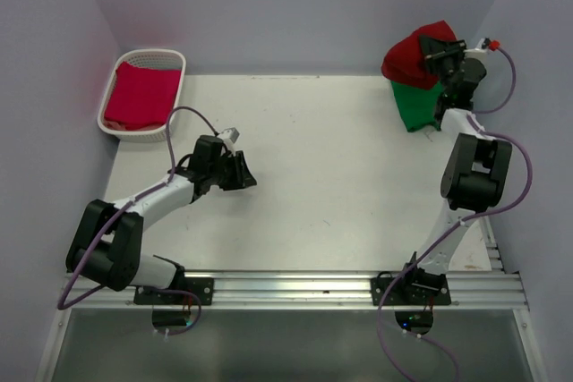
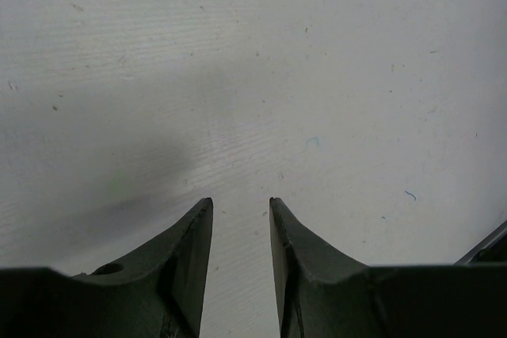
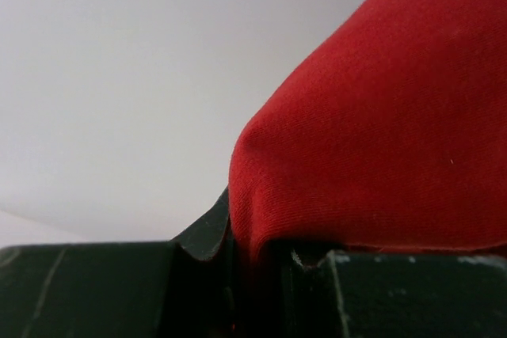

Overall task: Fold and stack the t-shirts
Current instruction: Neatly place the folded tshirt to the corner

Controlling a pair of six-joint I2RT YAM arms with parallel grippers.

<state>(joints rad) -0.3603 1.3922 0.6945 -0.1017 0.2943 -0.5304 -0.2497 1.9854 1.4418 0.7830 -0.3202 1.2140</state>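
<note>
My right gripper [image 1: 439, 53] is at the far right corner, shut on the dark maroon red t-shirt [image 1: 408, 56], which it holds bunched above the table. In the right wrist view the red cloth [image 3: 380, 132] fills the right side and is pinched between the jaws. The bright green t-shirt [image 1: 417, 105] lies folded on the table just below the red one. The pinkish crimson t-shirt [image 1: 141, 96] lies folded in the white basket at far left. My left gripper [image 1: 240, 172] is open and empty, low over bare table left of centre; its fingers [image 2: 194, 251] frame only table.
The white lattice basket [image 1: 175, 60] stands at the far left corner against the wall. Grey walls close the back and both sides. A metal rail [image 1: 295, 288] runs along the near edge by the arm bases.
</note>
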